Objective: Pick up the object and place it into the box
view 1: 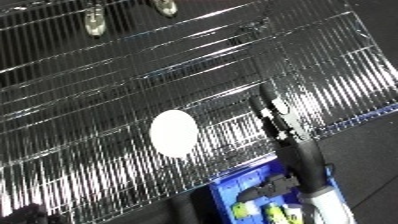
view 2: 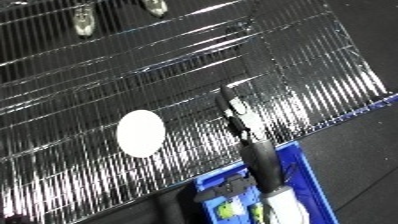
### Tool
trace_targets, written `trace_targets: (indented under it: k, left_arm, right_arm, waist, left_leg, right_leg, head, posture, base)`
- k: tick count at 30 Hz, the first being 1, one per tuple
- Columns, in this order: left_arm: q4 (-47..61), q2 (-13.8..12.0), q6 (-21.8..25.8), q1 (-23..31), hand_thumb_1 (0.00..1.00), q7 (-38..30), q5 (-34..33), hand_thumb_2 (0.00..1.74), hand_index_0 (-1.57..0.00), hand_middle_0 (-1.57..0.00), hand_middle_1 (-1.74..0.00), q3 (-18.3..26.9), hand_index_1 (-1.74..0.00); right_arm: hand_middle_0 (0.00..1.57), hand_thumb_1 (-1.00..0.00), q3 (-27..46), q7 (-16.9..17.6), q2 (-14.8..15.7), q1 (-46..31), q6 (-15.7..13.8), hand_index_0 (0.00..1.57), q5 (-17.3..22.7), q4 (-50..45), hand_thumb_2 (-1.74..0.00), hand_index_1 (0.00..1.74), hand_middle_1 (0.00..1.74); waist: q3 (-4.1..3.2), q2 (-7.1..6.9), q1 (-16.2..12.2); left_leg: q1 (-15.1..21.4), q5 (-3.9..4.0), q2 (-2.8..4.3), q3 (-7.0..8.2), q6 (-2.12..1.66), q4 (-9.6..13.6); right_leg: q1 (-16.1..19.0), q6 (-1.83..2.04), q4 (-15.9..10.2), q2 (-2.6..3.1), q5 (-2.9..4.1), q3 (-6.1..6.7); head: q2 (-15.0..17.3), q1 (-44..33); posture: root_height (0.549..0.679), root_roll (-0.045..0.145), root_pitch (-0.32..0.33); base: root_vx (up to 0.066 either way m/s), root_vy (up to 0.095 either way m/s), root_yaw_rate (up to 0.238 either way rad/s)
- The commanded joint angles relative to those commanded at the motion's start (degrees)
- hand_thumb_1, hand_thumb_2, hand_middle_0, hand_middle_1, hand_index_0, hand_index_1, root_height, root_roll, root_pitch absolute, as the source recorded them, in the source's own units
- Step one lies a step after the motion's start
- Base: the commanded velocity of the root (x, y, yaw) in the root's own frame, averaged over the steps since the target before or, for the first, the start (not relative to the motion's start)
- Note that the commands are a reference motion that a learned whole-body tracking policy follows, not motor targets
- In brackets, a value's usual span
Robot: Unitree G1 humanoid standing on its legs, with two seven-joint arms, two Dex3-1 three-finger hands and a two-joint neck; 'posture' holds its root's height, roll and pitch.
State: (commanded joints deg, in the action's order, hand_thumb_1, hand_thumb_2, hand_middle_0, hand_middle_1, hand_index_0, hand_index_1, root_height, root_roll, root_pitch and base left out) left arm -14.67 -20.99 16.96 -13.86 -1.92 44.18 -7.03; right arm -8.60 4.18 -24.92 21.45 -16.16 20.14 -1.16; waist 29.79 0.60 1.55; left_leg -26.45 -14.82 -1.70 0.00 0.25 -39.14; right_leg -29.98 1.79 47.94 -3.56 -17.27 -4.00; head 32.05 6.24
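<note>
My right robot hand (view 2: 233,107) reaches up from the lower edge over the wire rack, its black fingers stretched out long and straight, and it holds nothing. My left robot hand barely shows, at the lower left corner.

The object I am after, a white oval disc (view 1: 174,132), lies flat on the wire shelf (view 1: 107,95), to the left of my fingers and a little nearer to me than their tips. It is near my robot hand but clearly apart from it, with bare wires between. I judge the reach has gone past it and to the side, so the pickup is not yet begun.

What worries me most is the shape of the thing. It looks thin and smooth and lies flush on the wires, so straight fingers coming from the side may only push it along the shelf rather than get under it. If I sweep left carelessly, it could slide away toward the far wires, or tip through a gap if the spacing allows; I cannot tell whether it does. My fingertips could also catch between the wires.

The blue bin (view 2: 302,165) sits below the shelf's near edge, right under my forearm, with some yellow-green things (view 1: 277,212) already inside.
</note>
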Motion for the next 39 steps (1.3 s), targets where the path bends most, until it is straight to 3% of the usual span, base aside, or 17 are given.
trace_targets:
  k: [5, 12, 28, 39]
  left_arm:
    - [0.8, -0.3, -1.0, 0.4, 1.00, 0.8, -0.3, 1.74, -1.57, -1.57, -1.74, -0.2, -1.74]
    - [1.7, -0.9, -2.2, 1.0, 1.00, 2.1, -0.8, 1.74, -1.57, -1.57, -1.74, -0.3, -1.74]
    - [2.0, -1.2, -3.7, -2.3, 1.00, 1.8, -1.2, 1.74, -1.57, -1.57, -1.74, -3.5, -1.74]
    - [2.2, -1.4, -3.7, -5.0, 1.00, 0.8, -0.5, 1.74, -1.57, -1.57, -1.74, -5.9, -1.74]
  right_arm:
    - [0.00, 0.00, -0.9, 0.9, 0.3, 0.0, 0.9, 0.00, -0.7, 0.2, 0.00, 0.00, 0.00]
    - [0.00, 0.00, -1.9, 3.4, 0.4, 0.2, 1.0, 0.00, -1.3, 1.5, 0.00, 0.00, 0.00]
    - [0.00, 0.00, -4.7, 11.6, -0.2, 4.8, 1.2, 0.00, -6.5, 11.3, 0.00, 0.00, 0.00]
    - [0.00, 0.00, -7.5, 13.8, -0.4, 10.9, 0.8, 0.00, -6.3, 16.3, 0.00, 0.00, 0.00]
  waist:
    - [0.00, -0.19, 1.3]
    - [0.00, -0.27, 2.5]
    - [0.00, 0.77, 3.2]
    - [0.00, 1.79, 3.9]
  left_leg:
    - [-0.4, 0.06, -0.29, -0.40, 0.14, -0.5]
    - [-1.2, -0.67, -0.70, -0.58, 0.43, -2.3]
    - [-5.5, -2.28, -1.65, -0.21, 1.02, -6.5]
    - [-8.6, -2.92, -2.25, -0.22, 1.03, -8.7]
  right_leg:
    - [-0.1, 0.09, 1.1, -0.68, -0.53, -1.10]
    - [-0.7, 0.17, 2.5, -1.27, -0.88, -1.88]
    - [-5.6, 0.11, 6.2, -1.19, -1.15, -1.78]
    - [-9.0, -0.04, 8.3, -1.24, -1.37, -1.92]
  head:
    - [1.0, -1.8]
    - [2.1, -1.1]
    - [3.7, 2.3]
    - [1.9, 4.4]
  posture:
    - [0.630, 0.049, 0.037]
    - [0.627, 0.046, 0.031]
    - [0.616, 0.041, 0.051]
    - [0.609, 0.044, 0.073]
  base:
    - [0.053, -0.012, 0.229]
    - [0.051, -0.013, 0.157]
    - [0.010, 0.004, 0.057]
    - [-0.009, -0.005, 0.045]
